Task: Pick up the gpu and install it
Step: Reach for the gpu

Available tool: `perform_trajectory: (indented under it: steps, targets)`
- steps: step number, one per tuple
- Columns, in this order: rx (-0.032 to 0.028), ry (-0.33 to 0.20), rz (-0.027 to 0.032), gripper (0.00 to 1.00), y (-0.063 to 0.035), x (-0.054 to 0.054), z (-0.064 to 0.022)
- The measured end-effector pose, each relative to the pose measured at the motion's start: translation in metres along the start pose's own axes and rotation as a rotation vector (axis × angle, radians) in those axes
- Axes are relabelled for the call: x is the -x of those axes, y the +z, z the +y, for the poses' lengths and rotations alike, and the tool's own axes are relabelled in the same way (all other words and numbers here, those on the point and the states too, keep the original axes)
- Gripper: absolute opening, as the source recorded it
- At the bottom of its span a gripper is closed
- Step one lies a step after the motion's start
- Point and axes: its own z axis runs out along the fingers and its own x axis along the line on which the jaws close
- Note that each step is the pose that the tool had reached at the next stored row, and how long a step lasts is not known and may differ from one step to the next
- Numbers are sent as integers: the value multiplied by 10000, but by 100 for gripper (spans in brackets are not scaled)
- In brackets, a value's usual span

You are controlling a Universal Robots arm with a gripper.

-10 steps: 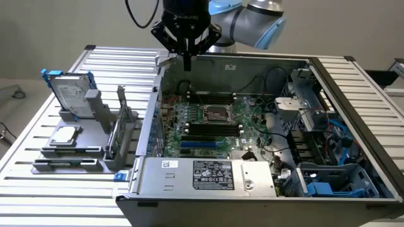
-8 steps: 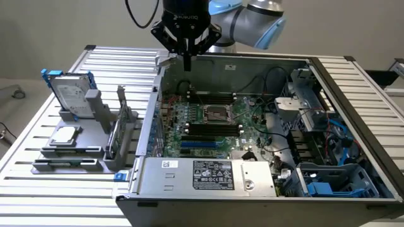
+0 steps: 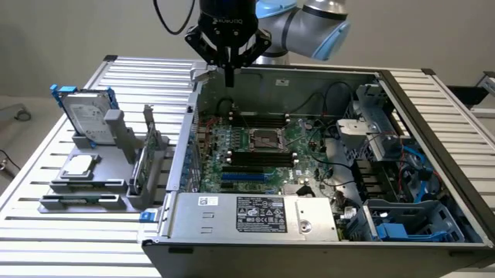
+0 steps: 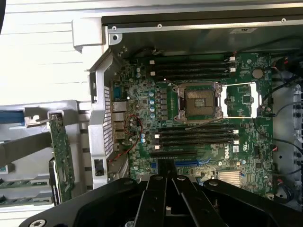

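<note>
My tool (image 3: 229,76), shut on nothing, hangs over the open computer case (image 3: 325,78); the gpu (image 3: 145,165) stands racked at the case's nine o'clock.

Robotics laboratory or test bench, not a home or an office. A robot arm (image 3: 313,23) with grey links and light-blue joint caps reaches over a work table (image 3: 31,191) built of ribbed aluminium profiles. On the table lies an opened computer case (image 3: 255,231), its green motherboard (image 3: 224,139), processor socket (image 3: 268,139), memory slots and cabling all exposed. Just beside the case, on the exterior view's left, a grey fixture (image 3: 85,200) holds loose computer parts in set places: a hard drive (image 3: 87,116) with blue rails, a small silver processor chip (image 3: 79,166), and the gpu (image 3: 147,165) standing on edge. A plain pale wall (image 3: 62,29) stands behind the set-up.
</note>
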Motion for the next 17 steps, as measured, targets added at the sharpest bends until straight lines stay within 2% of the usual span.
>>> perform_trajectory:
  steps: [6,8,17]
  targets:
    - [-4,2,24,11,-1,-20,-1]
    - [-5,2,54,11,0,-110,-8]
    - [-12,4,64,11,57,-518,-38]
